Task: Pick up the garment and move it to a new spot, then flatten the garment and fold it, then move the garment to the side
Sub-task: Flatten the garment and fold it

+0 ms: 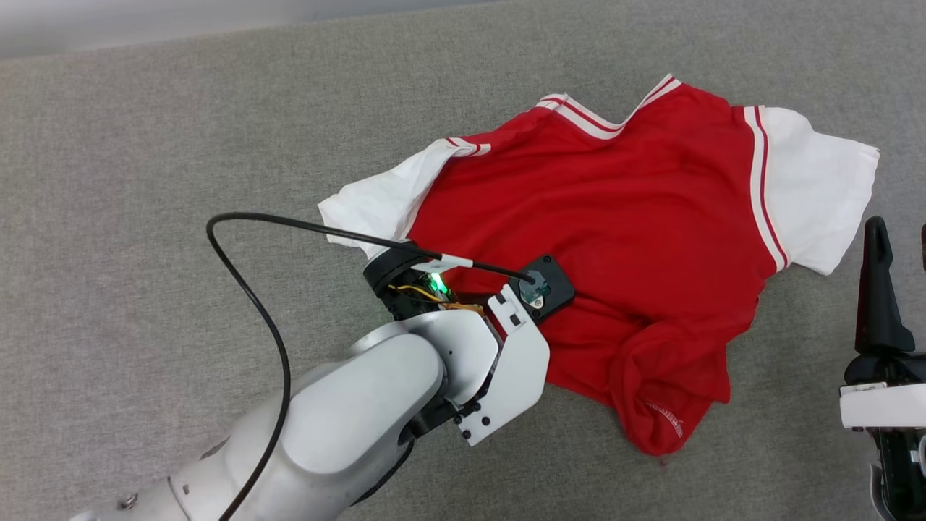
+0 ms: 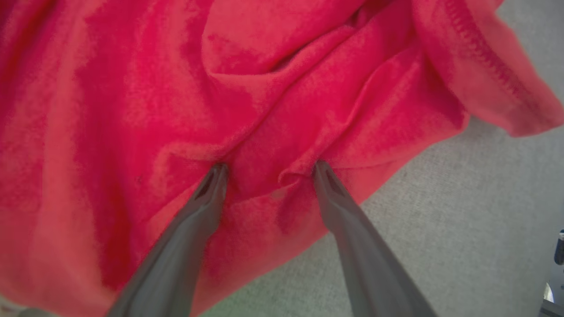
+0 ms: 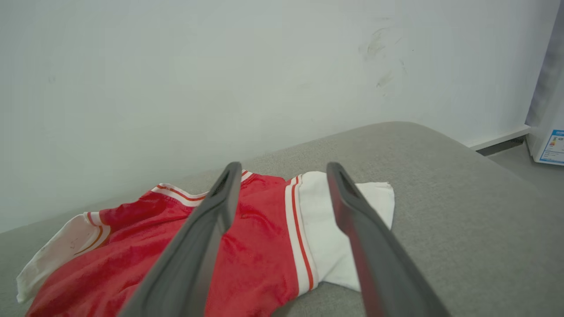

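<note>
**Head view.** Found garment (image 1: 593, 239) on grey cushion (image 1: 145, 181), centre towards 3 o'clock, plain red side up. Collar at 12, white sleeves at 9 and 3, hem bunched and turned over at 5. Noted left arm (image 1: 405, 376) reaching in from 7, with wrist down over the near hem and fingers hidden beneath it. Noted right gripper (image 1: 900, 226) at far 3 o'clock edge, clear of the cloth, carrying nothing.

**Left wrist view.** Saw left gripper (image 2: 269, 167) spread wide, with both tips dug into garment (image 2: 132, 110) and a small ridge of cloth raised between them. Not pinched yet. Bare cushion at 4 to 5.

**Right wrist view.** Saw right gripper (image 3: 284, 168) wide and empty, aimed over garment (image 3: 246, 237) towards the white sleeve at 5. Pale wall (image 3: 220, 66) behind.

**Handling (judgement).**
- Expect light, limp knit with no stiffness. Will sag, trail and lose its shape once lifted.
- Probably grippy, not slippery and not fragile.
- Best hold for the move: close on the raised ridge near the hem, taking both layers.
- For flattening, take hem corners or shoulders, one per gripper.
- Beware of catching the top layer alone.
</note>
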